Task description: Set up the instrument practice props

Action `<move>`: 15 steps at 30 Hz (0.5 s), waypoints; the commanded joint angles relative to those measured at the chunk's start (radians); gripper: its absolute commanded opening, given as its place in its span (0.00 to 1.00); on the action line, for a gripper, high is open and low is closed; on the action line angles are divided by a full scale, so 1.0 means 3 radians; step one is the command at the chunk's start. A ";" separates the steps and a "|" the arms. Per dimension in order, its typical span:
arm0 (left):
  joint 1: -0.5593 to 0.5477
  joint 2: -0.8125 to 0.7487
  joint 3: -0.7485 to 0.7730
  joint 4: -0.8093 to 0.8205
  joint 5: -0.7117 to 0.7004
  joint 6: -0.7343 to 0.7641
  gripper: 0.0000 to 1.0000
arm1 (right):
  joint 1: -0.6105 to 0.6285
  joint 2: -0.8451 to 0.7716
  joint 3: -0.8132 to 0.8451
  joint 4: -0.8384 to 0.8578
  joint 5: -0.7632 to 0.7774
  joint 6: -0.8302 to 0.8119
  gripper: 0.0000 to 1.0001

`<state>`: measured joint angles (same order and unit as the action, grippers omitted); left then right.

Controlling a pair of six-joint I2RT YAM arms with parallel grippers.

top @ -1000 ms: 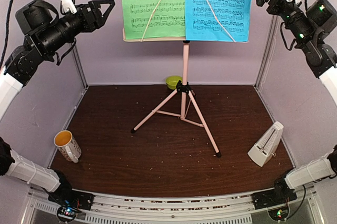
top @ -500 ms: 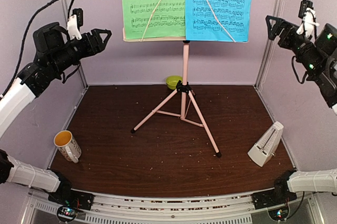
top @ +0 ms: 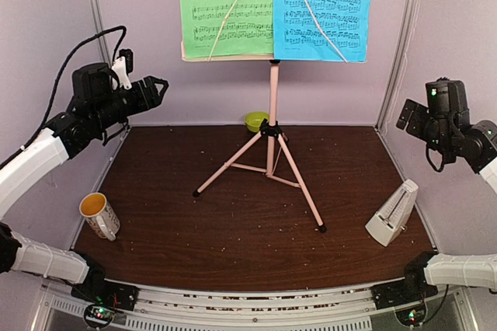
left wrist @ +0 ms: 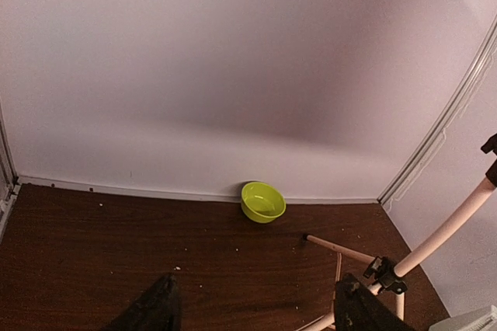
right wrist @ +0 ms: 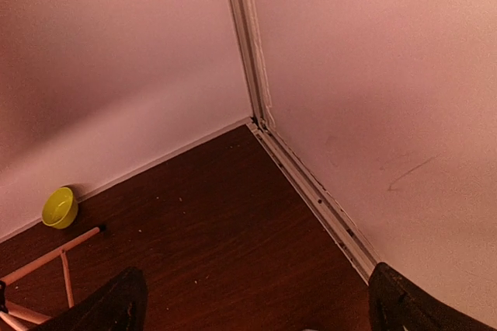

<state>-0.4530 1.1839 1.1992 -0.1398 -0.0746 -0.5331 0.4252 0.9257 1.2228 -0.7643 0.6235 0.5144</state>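
Top external: music stand upright on table, green sheet and blue sheet on its desk | metronome near-right of stand | left tool, right tool both agape, empty | advice: right tool takes metronome low, squarely, clear of stand legs.

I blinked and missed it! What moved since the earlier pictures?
Both arms swung down: the left claw and right claw now sit lower, open and empty. Nothing was grabbed. The music stand, green sheet, blue sheet, metronome, mug and bowl stayed put.

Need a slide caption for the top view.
Stand holds green sheet and blue sheet; metronome sits right; left gripper and right gripper hover open.
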 commanded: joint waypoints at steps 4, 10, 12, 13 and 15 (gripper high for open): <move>0.0075 -0.0022 -0.0093 0.0353 0.0059 -0.0165 0.69 | -0.0006 0.0365 0.0070 -0.1532 0.0591 0.1547 1.00; 0.0114 -0.0062 -0.0157 0.0376 0.0064 -0.0184 0.69 | -0.0006 0.0448 -0.0191 -0.1793 0.0545 0.2001 1.00; 0.0126 -0.0071 -0.0182 0.0387 0.0073 -0.0198 0.69 | -0.0007 0.0376 -0.0363 -0.1710 0.0414 0.2086 1.00; 0.0133 -0.0077 -0.0191 0.0401 0.0075 -0.0212 0.69 | -0.0010 0.0356 -0.0434 -0.1699 0.0392 0.2148 1.00; 0.0147 -0.0085 -0.0209 0.0417 0.0089 -0.0219 0.69 | -0.0008 0.0336 -0.0544 -0.1725 0.0356 0.2261 1.00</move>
<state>-0.4232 1.1831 1.1500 -0.0780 -0.0639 -0.5823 0.4252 1.0542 1.1156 -1.2308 0.7448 1.0729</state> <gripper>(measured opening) 0.692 1.000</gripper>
